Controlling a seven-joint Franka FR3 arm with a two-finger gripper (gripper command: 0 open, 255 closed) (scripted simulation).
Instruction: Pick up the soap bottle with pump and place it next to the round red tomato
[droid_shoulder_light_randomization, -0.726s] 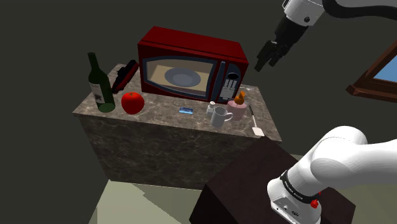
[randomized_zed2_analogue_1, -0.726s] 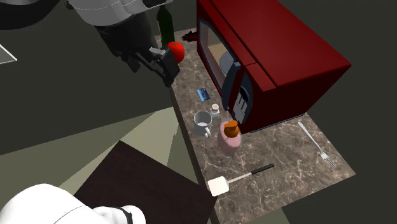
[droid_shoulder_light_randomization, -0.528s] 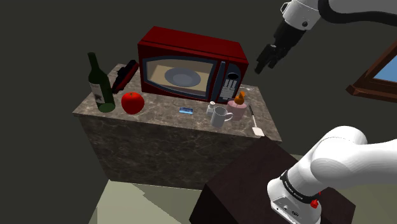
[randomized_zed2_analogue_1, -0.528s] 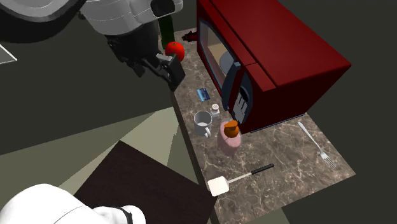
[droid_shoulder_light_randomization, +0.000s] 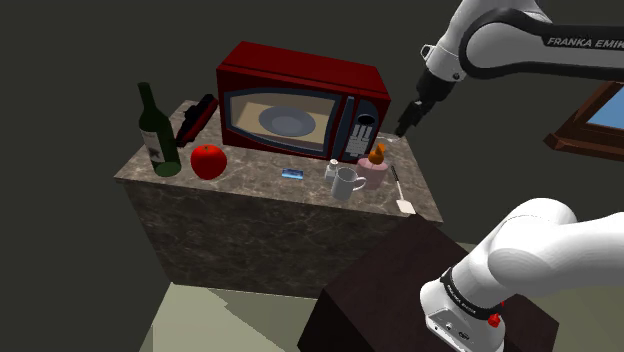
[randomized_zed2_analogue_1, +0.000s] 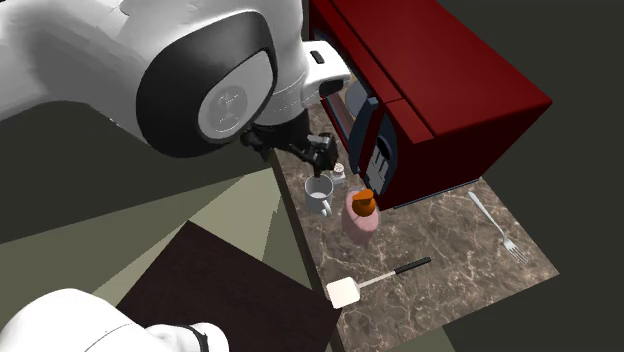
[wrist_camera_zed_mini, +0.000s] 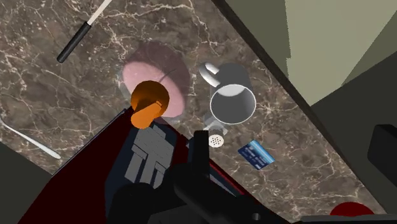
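Now: hand (droid_shoulder_light_randomization: 407, 118) open, empty, hovering above pink soap bottle (wrist_camera_zed_mini: 154, 95) on counter (droid_shoulder_light_randomization: 255, 173). Risk: descent clips microwave (droid_shoulder_light_randomization: 300, 75) touching-close beside bottle, or topples mug (wrist_camera_zed_mini: 232, 105) just beside. Tomato (droid_shoulder_light_randomization: 208, 161) farthest from hand; long carry, slip possible.

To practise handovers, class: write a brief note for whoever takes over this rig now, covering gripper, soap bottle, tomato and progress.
Gripper: open, empty, in the air above the counter near the soap bottle.
Soap bottle: pink, orange pump, upright beside the mug, before the red microwave.
Tomato: at the counter's opposite end, beside the green bottle.
Done: nothing grasped.
Left: descend, grasp the bottle, carry it, set it next to the tomato.
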